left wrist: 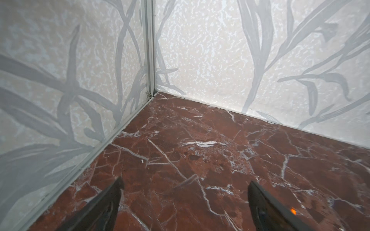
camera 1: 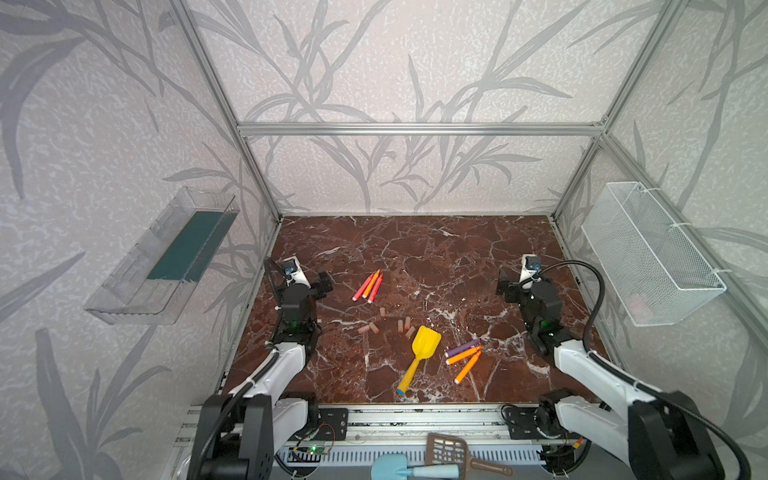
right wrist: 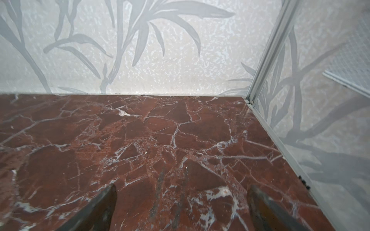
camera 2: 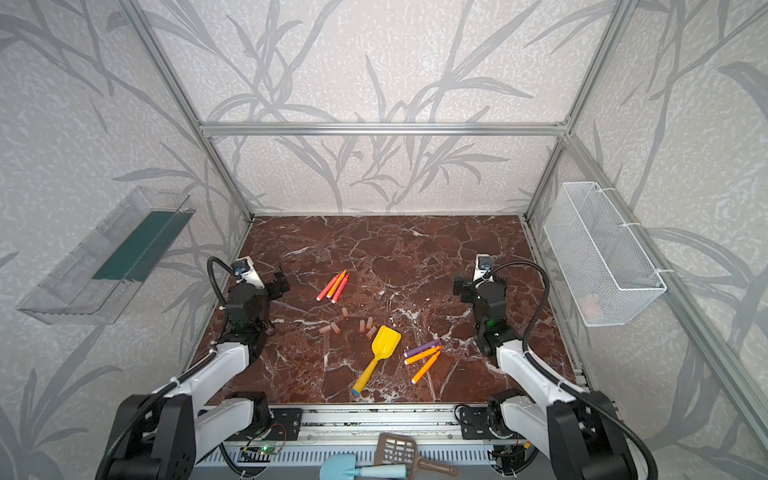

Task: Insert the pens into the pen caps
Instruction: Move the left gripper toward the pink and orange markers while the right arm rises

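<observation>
Wrist views show left pincer (left wrist: pixel 185 182) and right pincer (right wrist: pixel 182 187) spread wide, empty, flanking the desk (camera 1: pixel 415 249) so pens (camera 1: pixel 363 287) and pen caps (camera 1: pixel 375 328) lie reachable.

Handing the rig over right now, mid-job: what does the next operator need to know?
Both open and empty: left hand at the left side of the table, right hand at its right side.
The red-pink and orange pens lie bundled left of centre; the purple and orange pens lie right of the yellow shovel.
Six pen caps lie loose between the bundles, near the shovel's scoop.
Done: nothing capped. Left: all six pens.
</observation>
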Motion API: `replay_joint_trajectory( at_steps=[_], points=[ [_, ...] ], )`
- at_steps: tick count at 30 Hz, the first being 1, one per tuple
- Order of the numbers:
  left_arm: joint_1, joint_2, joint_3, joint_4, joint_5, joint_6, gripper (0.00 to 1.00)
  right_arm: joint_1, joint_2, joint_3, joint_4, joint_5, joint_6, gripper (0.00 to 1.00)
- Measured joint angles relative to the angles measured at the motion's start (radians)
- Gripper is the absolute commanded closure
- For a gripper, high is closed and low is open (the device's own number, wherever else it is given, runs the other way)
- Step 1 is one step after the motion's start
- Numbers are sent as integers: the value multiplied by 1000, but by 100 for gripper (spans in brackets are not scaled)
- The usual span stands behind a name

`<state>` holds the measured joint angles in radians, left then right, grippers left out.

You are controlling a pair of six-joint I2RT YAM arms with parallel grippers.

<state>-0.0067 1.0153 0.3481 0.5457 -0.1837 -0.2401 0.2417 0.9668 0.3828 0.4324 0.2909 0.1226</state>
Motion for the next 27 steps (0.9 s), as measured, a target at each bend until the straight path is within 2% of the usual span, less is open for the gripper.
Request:
replay_joint_trajectory(
  at_steps=[3, 7, 11, 16, 20, 22, 24, 27],
  points=[
    [0, -105, 80, -227, 128, -70, 1, -2, -151, -13, -86, -61, 100, 1],
    [-1, -182, 159, -355, 315, -171, 1, -7, -280, -76, -103, -175, 198, 1],
    [3, -195, 144, -428, 391, -308, 1, -8, -285, -69, -143, -239, 231, 1],
    [7, -172, 74, -397, 494, -406, 1, -13, -280, -74, -137, -194, 314, 1],
    [7, -163, 79, -421, 576, -413, 1, -18, -286, -115, -61, -223, 322, 1],
    [4, -139, 119, -473, 605, -396, 7, -18, -311, -137, -50, -226, 321, 1],
    [-16, -116, 156, -528, 601, -373, 13, -17, -348, -149, -58, -217, 320, 1],
    [-133, -93, 198, -628, 520, -325, 17, -18, -370, -151, -62, -176, 319, 1]
  ],
)
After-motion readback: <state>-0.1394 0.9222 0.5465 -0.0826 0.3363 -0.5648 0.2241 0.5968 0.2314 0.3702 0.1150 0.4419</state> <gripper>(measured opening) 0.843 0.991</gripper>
